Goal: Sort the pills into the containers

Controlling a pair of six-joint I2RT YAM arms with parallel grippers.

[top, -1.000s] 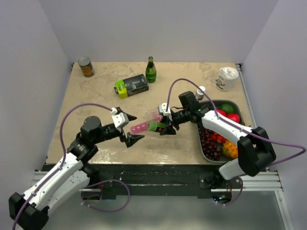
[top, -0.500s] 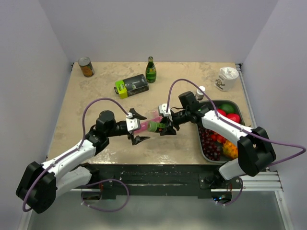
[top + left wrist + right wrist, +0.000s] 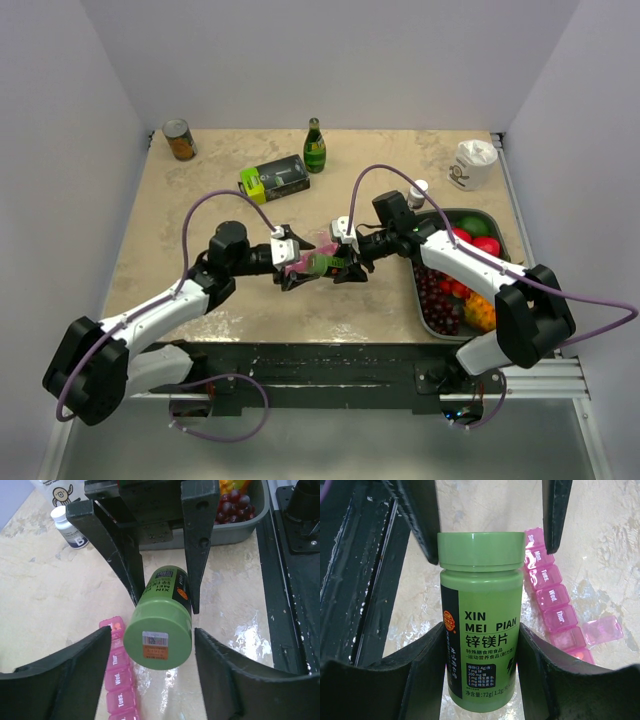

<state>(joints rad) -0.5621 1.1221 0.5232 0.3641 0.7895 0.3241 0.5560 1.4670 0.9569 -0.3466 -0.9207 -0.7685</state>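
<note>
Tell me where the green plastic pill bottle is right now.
In the top view the green plastic pill bottle is mid-table, held sideways in the right gripper close to the pink plastic pill-organiser strip, its cap inside the left gripper.

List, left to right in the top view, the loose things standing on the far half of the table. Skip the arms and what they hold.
tin can → black-and-lime box → green glass bottle → small white pill bottle → white cup
</note>
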